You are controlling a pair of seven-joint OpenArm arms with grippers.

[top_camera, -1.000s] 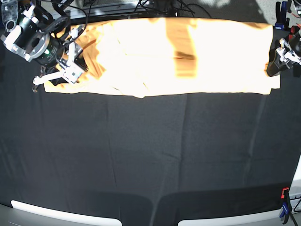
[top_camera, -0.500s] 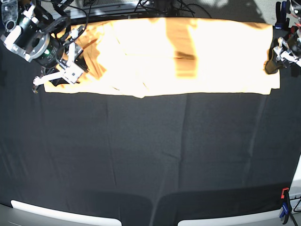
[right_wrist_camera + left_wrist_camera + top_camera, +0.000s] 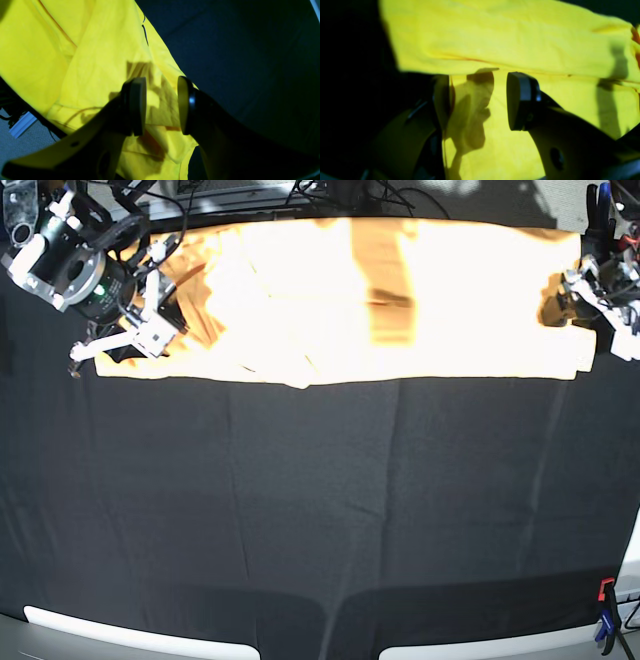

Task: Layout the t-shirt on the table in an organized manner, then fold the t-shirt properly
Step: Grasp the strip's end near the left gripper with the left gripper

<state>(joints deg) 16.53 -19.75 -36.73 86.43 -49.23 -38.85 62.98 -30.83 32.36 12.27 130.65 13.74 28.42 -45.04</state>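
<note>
One shirt [image 3: 340,300], folded into a long band, lies along the far edge of the table [image 3: 320,510], which is covered in matte black cloth. Two arms work at its ends. The left gripper [image 3: 475,100] hangs over one end with its jaws partly open, nothing between them. The right gripper [image 3: 161,105] sits over the other end, jaws apart with bare fabric showing in the gap. One red-and-black clamp [image 3: 605,615] grips the table's near corner. No writing is readable.

Base looks down over the table [image 3: 320,510]; both wrists view the t-shirt [image 3: 450,290] closely.
</note>
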